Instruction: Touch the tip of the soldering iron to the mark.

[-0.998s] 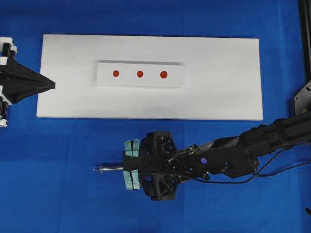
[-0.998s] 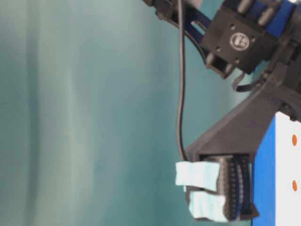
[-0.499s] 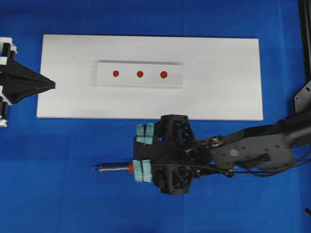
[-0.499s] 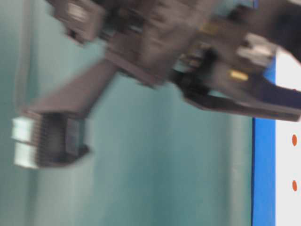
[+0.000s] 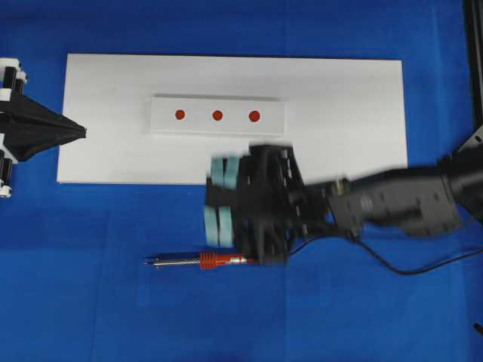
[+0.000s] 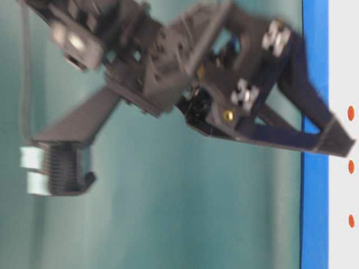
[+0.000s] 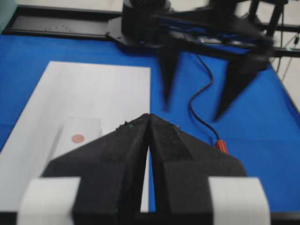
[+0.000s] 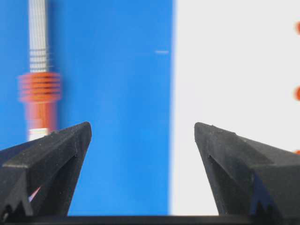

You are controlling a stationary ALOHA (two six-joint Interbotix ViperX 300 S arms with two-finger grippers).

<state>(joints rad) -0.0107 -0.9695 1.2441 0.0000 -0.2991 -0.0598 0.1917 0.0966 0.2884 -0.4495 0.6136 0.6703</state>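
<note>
The soldering iron [image 5: 204, 261] lies flat on the blue mat with its orange handle [image 8: 40, 89] to the right and its silver tip [image 5: 149, 262] pointing left. Nothing holds it. My right gripper [image 5: 219, 200] hovers just beyond it, toward the white board, blurred by motion. In its wrist view the right gripper [image 8: 143, 131] is open and empty, and the iron lies outside its left finger. Three red marks [image 5: 217, 115] sit on a small white strip. My left gripper [image 5: 78, 132] rests shut at the board's left end, its tips [image 7: 149, 116] touching, well short of the marks.
A large white board [image 5: 339, 143] carries the strip with the marks. The iron's black cord [image 5: 392, 268] trails right under my right arm and curls across the mat [image 7: 199, 112]. Blue mat [image 5: 90, 302] surrounds the board. A black frame [image 5: 474, 60] stands at the right edge.
My right gripper, still open, has moved off the soldering iron toward the white board and risen. The orange handle it covered now shows. The iron and the left gripper have not moved.
</note>
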